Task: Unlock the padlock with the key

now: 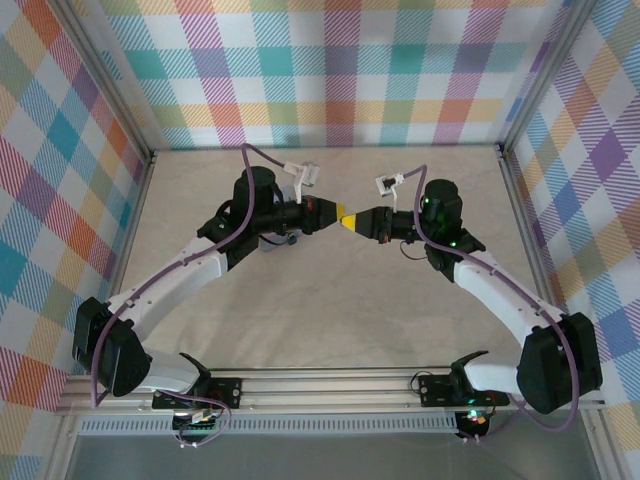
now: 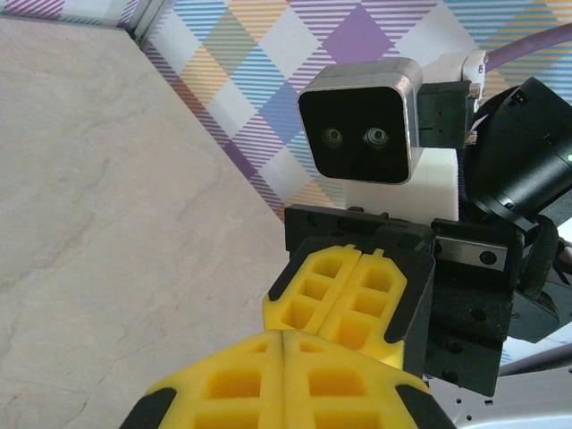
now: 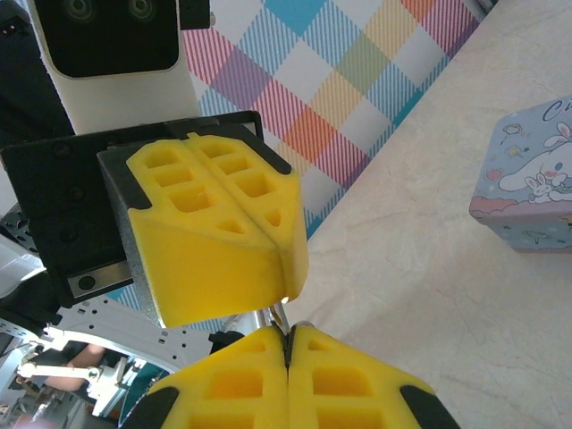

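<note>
1. The left gripper [image 1: 338, 213] and right gripper [image 1: 353, 221] meet tip to tip above the middle of the beige table [image 1: 330, 320], their yellow ends touching.
2. Each gripper tapers to a point (its jaws pressed together, as far as this height shows).
3. Both arms slant inward from the near rail [image 1: 330, 386].
4. Plaid walls [image 1: 340, 70] enclose three sides.

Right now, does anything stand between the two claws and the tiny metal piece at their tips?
Nothing visible does. The left claw and right claw meet tip to tip in the air, a thin metal piece bridging them. The cartoon tin sits apart.
</note>
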